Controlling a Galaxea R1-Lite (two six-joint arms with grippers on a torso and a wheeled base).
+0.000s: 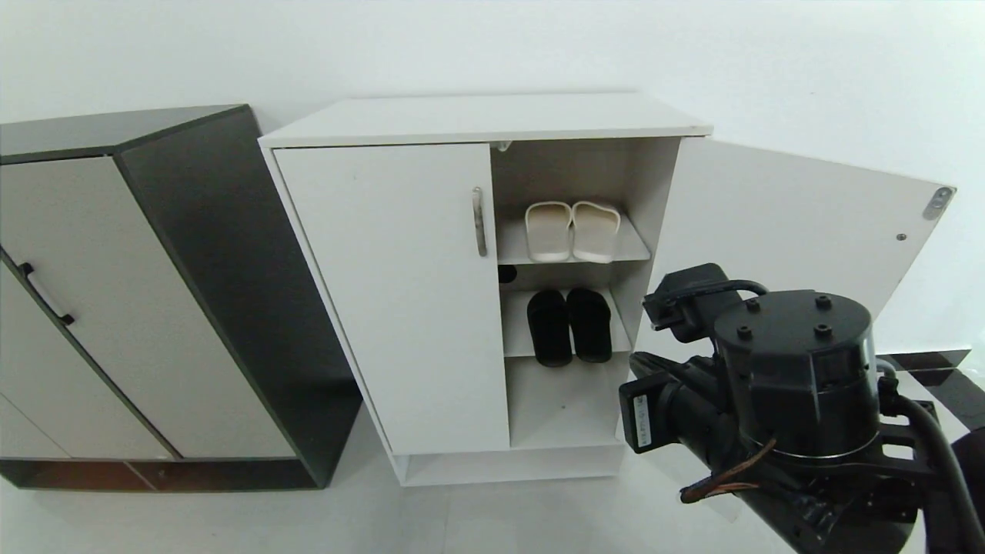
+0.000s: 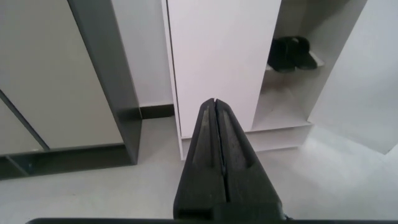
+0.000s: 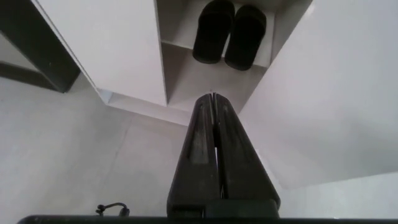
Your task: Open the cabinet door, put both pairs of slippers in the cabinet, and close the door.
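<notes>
The cream slippers (image 1: 572, 231) sit side by side on the white cabinet's (image 1: 485, 119) upper shelf, smooth and moulded with broad straps. The black slippers (image 1: 569, 325) are paired on the shelf below, matte and rounded. The cabinet is plain flat board. Its left door (image 1: 392, 292) is shut and carries a slim vertical metal handle (image 1: 479, 221), and its right door (image 1: 785, 223) is swung wide open. A small dark spot (image 1: 507, 273) under the upper shelf may be a fitting, but I can't make it out. A dark-sided cabinet (image 1: 223, 269) with pale fronts stands just beside the white cabinet, on its shut-door side. Both rest on a pale, smooth floor (image 1: 539, 515) against a bare white wall (image 1: 769, 54). My right gripper (image 3: 213, 99) hangs outside the cabinet's open bay, well apart from the black slippers, jaws pressed together on nothing. My left gripper (image 2: 214, 102) faces the shut door, likewise closed and empty.
</notes>
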